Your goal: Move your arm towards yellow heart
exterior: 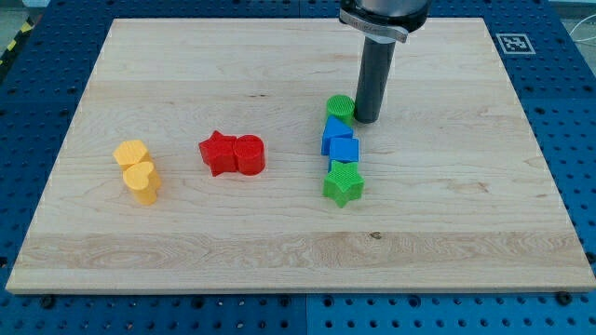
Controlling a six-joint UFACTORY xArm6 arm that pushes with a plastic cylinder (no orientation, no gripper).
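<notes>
Bright, even overhead light; soft short shadows; sharp, no glare.

red star touching red cylinder | green cylinder | blue cube | green star

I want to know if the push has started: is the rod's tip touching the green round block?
Cannot tell. In the camera view my tip sits right against the green round block on its right, with no visible gap, but one view cannot confirm contact.
</notes>
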